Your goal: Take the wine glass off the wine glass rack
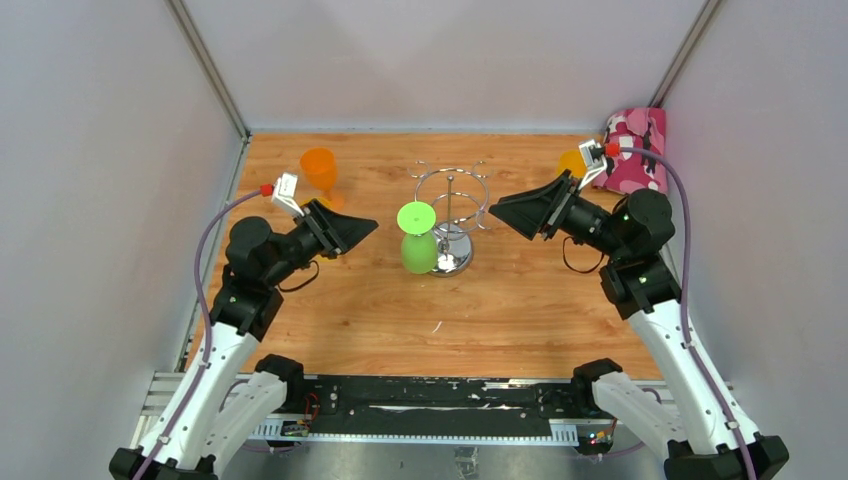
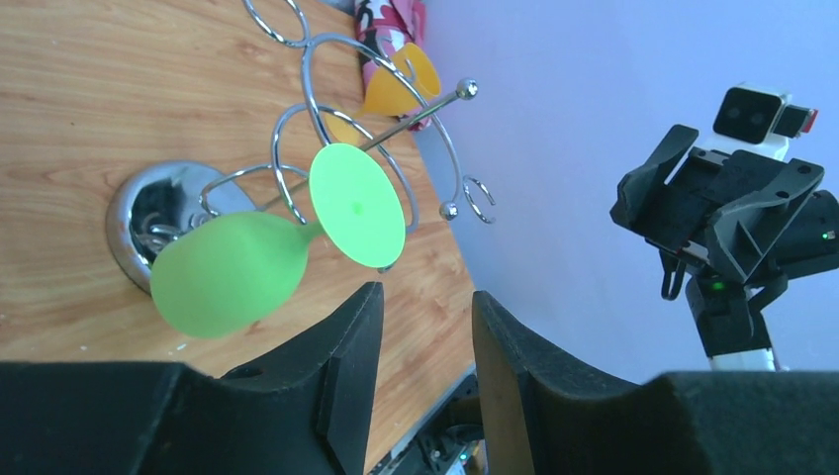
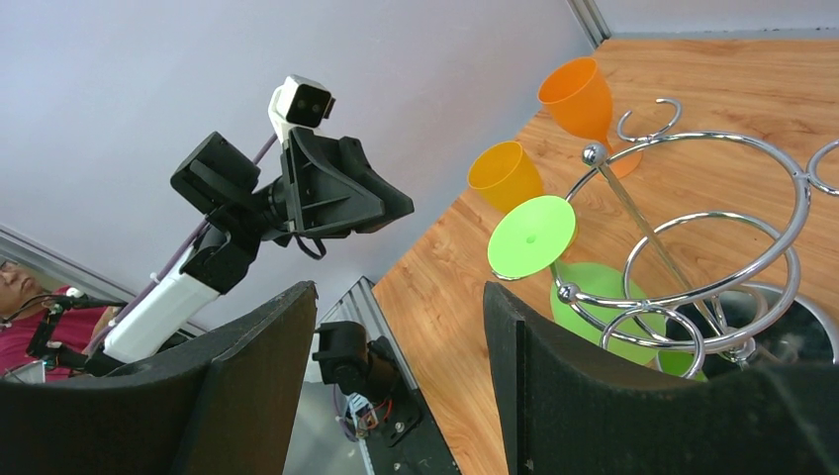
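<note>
Bright, even overhead light; shadows short and soft. Glare spots on the chrome rack (image 1: 458,262). Both 2 wrist views show soft foreground and bent edges.

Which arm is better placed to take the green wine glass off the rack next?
Left. The green wine glass hangs on the wine glass rack's left side, directly facing the left arm's open jaws, nothing between. The right arm's jaws have the rack's wires in the way.

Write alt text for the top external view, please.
A green wine glass hangs upside down from the chrome wine glass rack at mid-table. The left fingers and right fingers, open, point at it from either side without touching.
</note>
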You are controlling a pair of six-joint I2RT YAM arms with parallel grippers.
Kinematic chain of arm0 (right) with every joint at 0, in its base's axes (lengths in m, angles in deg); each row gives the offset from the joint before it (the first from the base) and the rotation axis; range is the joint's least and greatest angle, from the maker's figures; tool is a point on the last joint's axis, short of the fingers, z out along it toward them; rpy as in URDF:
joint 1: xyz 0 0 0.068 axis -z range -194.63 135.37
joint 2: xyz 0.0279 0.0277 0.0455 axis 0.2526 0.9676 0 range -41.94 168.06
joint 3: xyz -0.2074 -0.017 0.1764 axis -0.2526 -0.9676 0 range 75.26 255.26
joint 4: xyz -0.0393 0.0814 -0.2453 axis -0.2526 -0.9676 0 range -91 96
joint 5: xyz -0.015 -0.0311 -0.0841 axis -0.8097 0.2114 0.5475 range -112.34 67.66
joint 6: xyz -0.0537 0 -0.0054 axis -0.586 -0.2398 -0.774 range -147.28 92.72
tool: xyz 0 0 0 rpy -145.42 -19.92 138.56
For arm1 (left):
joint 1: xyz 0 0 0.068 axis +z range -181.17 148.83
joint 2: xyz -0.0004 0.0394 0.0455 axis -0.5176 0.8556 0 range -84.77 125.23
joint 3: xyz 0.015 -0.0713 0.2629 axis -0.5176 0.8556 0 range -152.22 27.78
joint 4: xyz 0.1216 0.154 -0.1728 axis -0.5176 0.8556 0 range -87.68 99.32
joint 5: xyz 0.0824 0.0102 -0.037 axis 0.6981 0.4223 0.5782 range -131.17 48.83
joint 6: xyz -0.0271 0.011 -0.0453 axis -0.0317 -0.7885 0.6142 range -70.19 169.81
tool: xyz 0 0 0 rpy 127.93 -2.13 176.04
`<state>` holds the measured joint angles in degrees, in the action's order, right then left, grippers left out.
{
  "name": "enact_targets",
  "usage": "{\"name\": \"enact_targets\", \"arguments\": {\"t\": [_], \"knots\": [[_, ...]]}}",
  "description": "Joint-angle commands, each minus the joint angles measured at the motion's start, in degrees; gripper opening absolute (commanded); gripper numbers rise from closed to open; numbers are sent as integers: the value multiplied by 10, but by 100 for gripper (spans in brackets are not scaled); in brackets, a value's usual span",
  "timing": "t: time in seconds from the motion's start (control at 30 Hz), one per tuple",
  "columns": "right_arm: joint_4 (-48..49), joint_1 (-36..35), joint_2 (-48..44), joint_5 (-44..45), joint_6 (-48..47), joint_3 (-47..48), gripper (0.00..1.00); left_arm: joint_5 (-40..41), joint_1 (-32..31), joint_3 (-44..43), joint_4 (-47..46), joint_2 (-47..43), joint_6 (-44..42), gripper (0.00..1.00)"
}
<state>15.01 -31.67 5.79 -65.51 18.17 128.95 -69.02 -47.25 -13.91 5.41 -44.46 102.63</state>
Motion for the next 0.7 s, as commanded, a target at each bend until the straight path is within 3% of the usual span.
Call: {"name": "enact_targets", "arguments": {"t": [0.0, 0.17, 0.47, 0.67], "knots": [[18, 8, -8, 1, 10, -13, 67, 27, -18, 17, -27, 0, 25, 45], [30, 9, -5, -1, 20, -21, 67, 58, -19, 15, -28, 42, 6, 45], [21, 8, -15, 2, 11, -23, 67, 44, -19, 15, -133, 167, 9, 42], [20, 9, -10, 5, 4, -25, 67, 36, -19, 2, -143, 188, 3, 41]]}}
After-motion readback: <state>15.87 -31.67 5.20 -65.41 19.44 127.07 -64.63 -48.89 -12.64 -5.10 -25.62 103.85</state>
